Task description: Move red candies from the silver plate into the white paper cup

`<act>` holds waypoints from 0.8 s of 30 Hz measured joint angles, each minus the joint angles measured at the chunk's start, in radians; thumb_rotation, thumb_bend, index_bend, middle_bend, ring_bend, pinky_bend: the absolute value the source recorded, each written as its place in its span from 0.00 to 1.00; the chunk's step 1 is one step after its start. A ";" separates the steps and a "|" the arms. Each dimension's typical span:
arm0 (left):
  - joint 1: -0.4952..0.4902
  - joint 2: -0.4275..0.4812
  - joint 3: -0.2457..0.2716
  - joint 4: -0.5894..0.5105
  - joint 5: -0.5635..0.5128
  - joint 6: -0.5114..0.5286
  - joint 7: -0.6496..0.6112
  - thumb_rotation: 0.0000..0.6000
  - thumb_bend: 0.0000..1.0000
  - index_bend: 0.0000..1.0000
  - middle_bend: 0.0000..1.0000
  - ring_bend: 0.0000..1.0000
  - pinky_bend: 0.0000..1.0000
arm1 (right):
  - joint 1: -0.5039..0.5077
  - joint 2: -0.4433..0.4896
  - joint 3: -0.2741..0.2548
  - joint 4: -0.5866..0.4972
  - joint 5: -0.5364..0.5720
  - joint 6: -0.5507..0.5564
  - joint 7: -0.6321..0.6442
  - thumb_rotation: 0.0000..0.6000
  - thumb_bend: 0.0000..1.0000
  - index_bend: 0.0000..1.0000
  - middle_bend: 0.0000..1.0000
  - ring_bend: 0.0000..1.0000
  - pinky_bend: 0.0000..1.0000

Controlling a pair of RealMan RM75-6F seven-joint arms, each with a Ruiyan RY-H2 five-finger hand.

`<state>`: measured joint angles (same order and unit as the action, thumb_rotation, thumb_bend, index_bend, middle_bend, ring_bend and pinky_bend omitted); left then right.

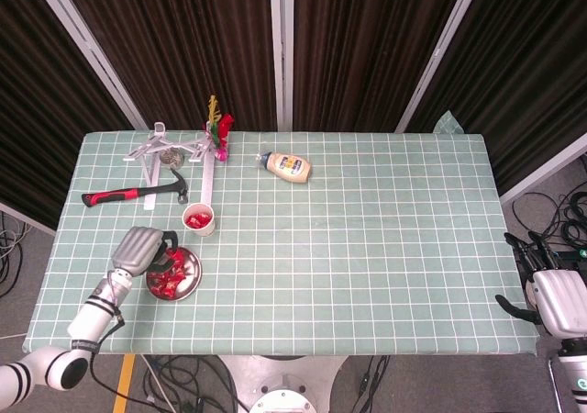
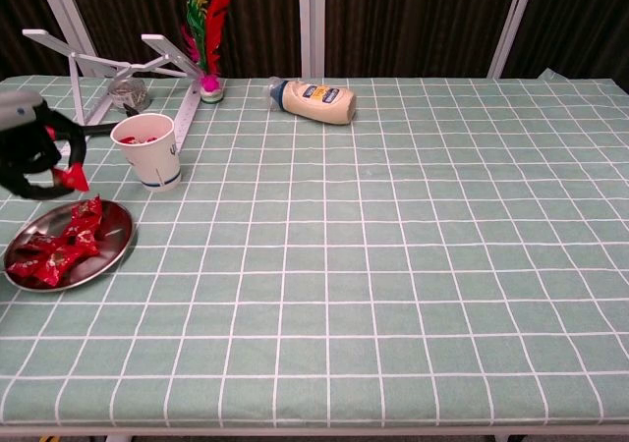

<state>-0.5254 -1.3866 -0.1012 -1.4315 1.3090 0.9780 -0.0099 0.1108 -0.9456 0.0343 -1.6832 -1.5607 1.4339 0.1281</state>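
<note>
Red candy (image 2: 75, 178) in left robot hand (image 2: 34, 154)

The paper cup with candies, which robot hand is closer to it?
Left. The left hand hangs just beside the paper cup; the right hand sits off the table's right edge.

Green checked table (image 1: 385, 248), silver plate (image 1: 186, 284), white paper cup (image 1: 199, 218), hammer (image 1: 138, 193), mayonnaise bottle (image 1: 286, 165)

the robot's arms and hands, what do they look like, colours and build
The left hand has a silver-grey rounded back shell and black fingers, on a white arm with a grey wrist band. The right hand has the same pale grey shell with black fingers, off the table's edge near black floor cables.
</note>
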 measured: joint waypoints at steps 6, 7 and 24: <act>-0.077 0.023 -0.087 -0.010 -0.046 -0.036 0.006 1.00 0.39 0.66 0.99 0.99 1.00 | -0.001 -0.001 0.000 0.004 0.002 0.000 0.004 1.00 0.10 0.08 0.17 0.03 0.24; -0.093 0.023 -0.096 -0.004 -0.061 -0.055 0.013 1.00 0.39 0.66 0.98 0.99 1.00 | 0.000 -0.001 -0.001 0.004 0.002 -0.001 0.004 1.00 0.10 0.08 0.17 0.03 0.24; -0.244 -0.064 -0.120 0.132 -0.235 -0.225 0.139 1.00 0.39 0.52 0.96 0.99 1.00 | -0.007 0.000 0.002 0.017 0.021 0.000 0.016 1.00 0.10 0.08 0.17 0.03 0.24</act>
<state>-0.7696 -1.4504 -0.2211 -1.2993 1.0743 0.7535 0.1292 0.1039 -0.9452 0.0363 -1.6667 -1.5398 1.4336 0.1443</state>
